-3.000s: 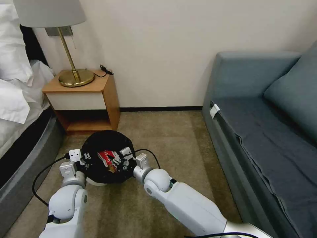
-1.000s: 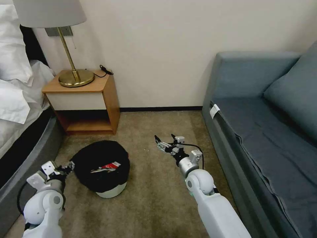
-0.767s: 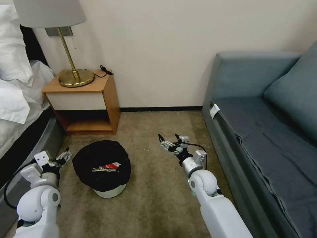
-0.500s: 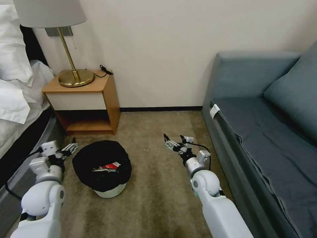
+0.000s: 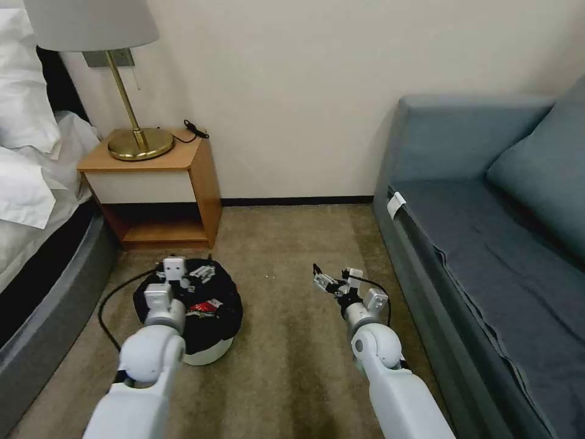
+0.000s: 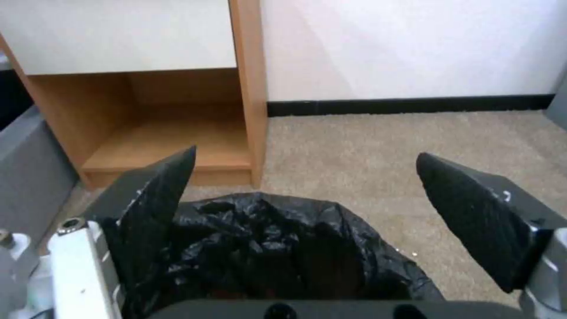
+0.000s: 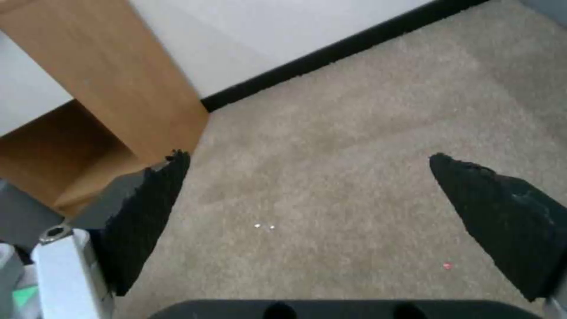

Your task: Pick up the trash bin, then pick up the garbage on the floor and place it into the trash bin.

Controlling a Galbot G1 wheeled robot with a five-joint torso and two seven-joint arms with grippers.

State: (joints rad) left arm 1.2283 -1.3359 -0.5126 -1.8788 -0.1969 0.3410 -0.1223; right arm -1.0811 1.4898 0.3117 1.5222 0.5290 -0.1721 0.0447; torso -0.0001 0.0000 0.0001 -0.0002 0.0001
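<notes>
Left gripper (image 5: 196, 272), fingers spread, hovers over the trash bin (image 5: 194, 308) on the floor (image 5: 286, 378) near the nightstand (image 5: 158, 183); right gripper (image 5: 332, 281) waits wide open (red wrapper (image 5: 206, 305) already inside), next a grip on the rim

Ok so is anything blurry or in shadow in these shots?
Head view: sharp, even light, with a dark recess under the nightstand. Left wrist view: the trash bin bag is dark with faint sheen. Right wrist view: the floor looks soft, the fingertips slightly blurred.
</notes>
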